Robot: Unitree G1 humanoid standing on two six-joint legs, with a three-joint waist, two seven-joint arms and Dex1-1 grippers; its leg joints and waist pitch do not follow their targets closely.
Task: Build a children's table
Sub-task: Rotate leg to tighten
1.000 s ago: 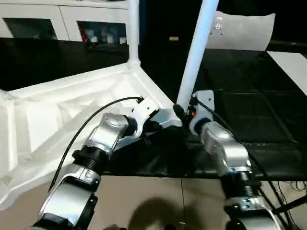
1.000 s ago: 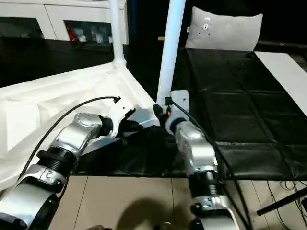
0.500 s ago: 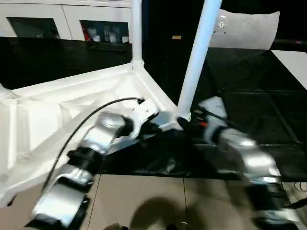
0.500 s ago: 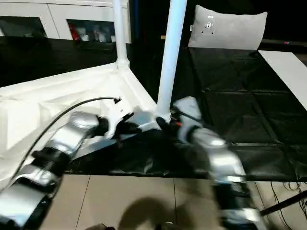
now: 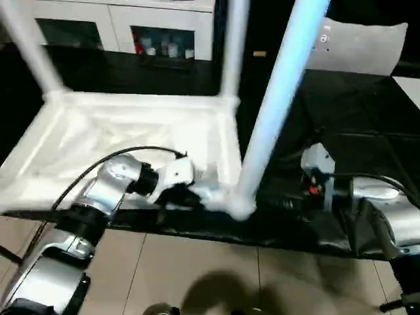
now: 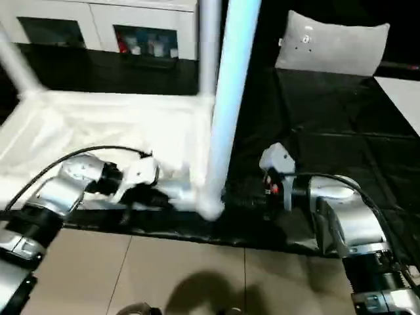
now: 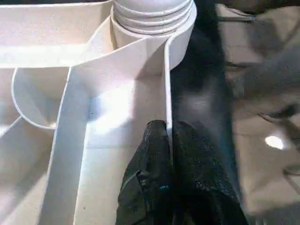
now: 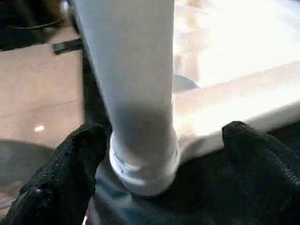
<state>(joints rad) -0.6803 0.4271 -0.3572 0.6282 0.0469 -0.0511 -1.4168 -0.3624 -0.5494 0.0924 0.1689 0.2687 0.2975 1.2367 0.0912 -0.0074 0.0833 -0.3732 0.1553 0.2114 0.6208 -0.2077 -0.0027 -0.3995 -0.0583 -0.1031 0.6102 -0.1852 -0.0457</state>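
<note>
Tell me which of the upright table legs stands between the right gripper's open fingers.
The nearest leg, rising from the tabletop's front corner beside the right gripper; the other two stand at the far corners.

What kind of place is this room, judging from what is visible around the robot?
Probably an indoor room set up as a work or test area. A white cabinet with glass doors stands at the back, black mats cover the work table above the tiled floor, and a grey-white cushion-like panel leans behind.

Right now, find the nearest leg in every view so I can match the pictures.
Left eye: nearest leg right of centre, leaning.
Right eye: centre.
Left wrist: its threaded base in the corner socket.
Right wrist: between the open right claw's fingers.
Shared landmark: the tabletop corner beneath it.
</note>
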